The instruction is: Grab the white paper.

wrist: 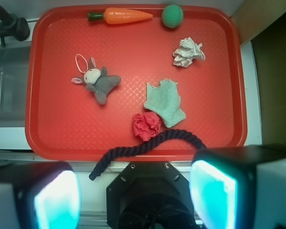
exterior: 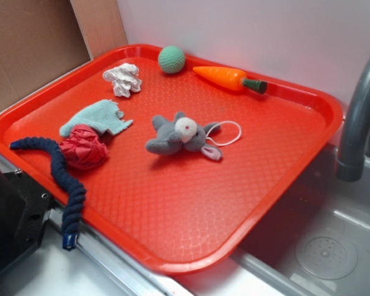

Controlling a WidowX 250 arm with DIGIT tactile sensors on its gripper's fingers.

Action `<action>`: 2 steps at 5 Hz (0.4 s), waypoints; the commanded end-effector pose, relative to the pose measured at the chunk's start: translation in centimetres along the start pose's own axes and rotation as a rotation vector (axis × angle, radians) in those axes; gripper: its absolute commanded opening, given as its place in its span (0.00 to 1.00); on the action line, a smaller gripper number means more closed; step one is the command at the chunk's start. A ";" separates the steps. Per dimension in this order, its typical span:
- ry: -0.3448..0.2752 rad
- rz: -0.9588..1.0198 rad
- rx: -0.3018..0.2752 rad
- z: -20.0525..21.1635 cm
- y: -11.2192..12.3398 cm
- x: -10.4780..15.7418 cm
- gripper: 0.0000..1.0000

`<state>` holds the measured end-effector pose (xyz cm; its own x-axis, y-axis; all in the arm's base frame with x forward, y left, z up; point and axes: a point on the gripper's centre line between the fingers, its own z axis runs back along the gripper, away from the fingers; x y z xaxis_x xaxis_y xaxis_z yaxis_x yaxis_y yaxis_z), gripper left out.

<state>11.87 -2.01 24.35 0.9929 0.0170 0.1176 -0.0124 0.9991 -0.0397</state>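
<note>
The white paper (exterior: pixel 123 79) was seen lying untouched on the red tray (exterior: pixel 246 203), toward its far corner near the green ball (exterior: pixel 171 59). No part of the grab appeared to have been done: the gripper (wrist: pixel 133 195) was held well back from the tray, outside its near edge, with its two fingers (wrist: pixel 55 200) spread wide and nothing between them. The whole task was judged to remain, namely the reach across the tray, the descent over the wad and the closing of the fingers on it.

The tray was pictured resting beside a sink (exterior: pixel 333 246), with a dark faucet (exterior: pixel 357 117) at its side. Laid out on it were a toy carrot (exterior: pixel 225 78) along the far rim, the green ball beside it, and a grey stuffed bunny (exterior: pixel 179 135) near the middle. A pale teal cloth (exterior: pixel 98 118) was spread between the white paper and a red paper wad (exterior: pixel 83 148), which it touched. A dark blue rope (exterior: pixel 65 179) was draped over the near rim, one end hanging off the tray. The white paper stood apart from the cloth and from the ball, with bare tray around it.
</note>
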 end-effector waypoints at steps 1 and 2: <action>0.000 0.000 0.000 0.0 0.0 0.0 1.00; -0.012 -0.013 0.004 -1.1 1.0 0.9 1.00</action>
<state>12.62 -1.15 22.96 0.9932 0.0123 0.1157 -0.0082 0.9993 -0.0352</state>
